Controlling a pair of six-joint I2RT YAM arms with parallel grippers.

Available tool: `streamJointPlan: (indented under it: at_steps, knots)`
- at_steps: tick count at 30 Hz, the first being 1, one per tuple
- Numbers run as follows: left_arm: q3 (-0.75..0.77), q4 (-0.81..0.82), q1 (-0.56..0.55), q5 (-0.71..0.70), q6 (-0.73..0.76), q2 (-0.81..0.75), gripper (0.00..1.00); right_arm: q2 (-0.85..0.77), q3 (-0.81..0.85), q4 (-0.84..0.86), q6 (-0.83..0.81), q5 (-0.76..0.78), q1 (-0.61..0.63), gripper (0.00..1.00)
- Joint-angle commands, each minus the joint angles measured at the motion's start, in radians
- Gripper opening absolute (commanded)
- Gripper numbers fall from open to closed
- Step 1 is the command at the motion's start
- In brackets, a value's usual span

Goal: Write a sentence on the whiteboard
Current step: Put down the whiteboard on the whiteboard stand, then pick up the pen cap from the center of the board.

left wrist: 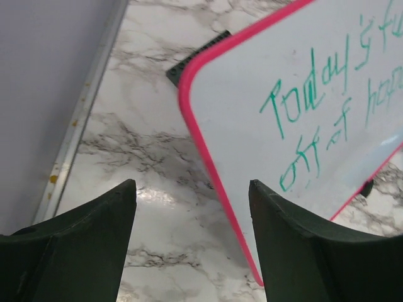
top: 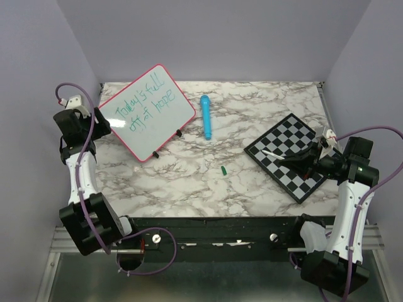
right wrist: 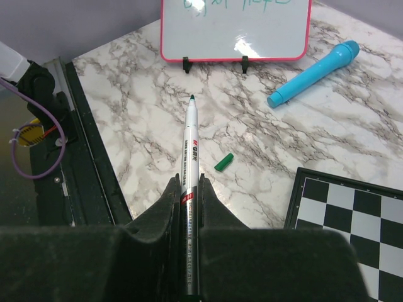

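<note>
The whiteboard (top: 148,112) stands tilted on small black feet at the table's back left, pink-rimmed. On it is the sentence (top: 143,104) in green, in two lines. In the left wrist view the whiteboard (left wrist: 302,75) and the sentence (left wrist: 315,107) fill the right side. My left gripper (left wrist: 190,184) is open beside the board's left edge; the pink rim runs between its fingers and nothing is gripped. My right gripper (right wrist: 188,182) is shut on a silver marker (right wrist: 189,145) with its green tip bare, over the chessboard, pointing toward the whiteboard (right wrist: 234,31).
A blue cylinder (top: 206,116) lies right of the whiteboard. A small green cap (top: 223,170) lies on the marble mid-table. The black-and-white chessboard (top: 286,135) sits at the right. Lilac walls close in on the left, back and right.
</note>
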Motion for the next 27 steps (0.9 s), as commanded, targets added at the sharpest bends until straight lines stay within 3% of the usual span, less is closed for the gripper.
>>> streamJointPlan:
  at_steps: [1,6,11,12,14,19,23,27]
  knots:
    - [0.0,-0.044,0.015,-0.292,-0.047,-0.08,0.79,-0.002,0.0,0.018,-0.003,-0.123,0.007,0.0]
    - [0.022,-0.106,0.012,-0.403,-0.084,-0.143,0.79,-0.005,-0.004,0.03,0.001,-0.117,0.007,0.0]
    - [0.054,-0.14,-0.02,-0.409,-0.133,-0.229,0.8,-0.003,-0.006,0.036,0.003,-0.112,0.007,0.01]
    - [0.058,-0.152,-0.025,-0.403,-0.156,-0.238,0.9,-0.003,-0.007,0.039,0.008,-0.112,0.007,0.0]
    - [0.068,-0.166,-0.028,-0.368,-0.24,-0.274,0.99,-0.003,-0.006,0.039,0.008,-0.109,0.007,0.01]
    - [0.077,-0.153,-0.04,-0.204,-0.355,-0.324,0.99,-0.003,-0.009,0.046,0.011,-0.104,0.007,0.01]
    - [0.109,-0.146,-0.094,-0.09,-0.351,-0.34,0.99,-0.002,-0.009,0.053,0.017,-0.1,0.007,0.01]
    - [0.183,-0.254,-0.181,-0.052,-0.315,-0.334,0.99,-0.002,-0.01,0.064,0.028,-0.097,0.007,0.0]
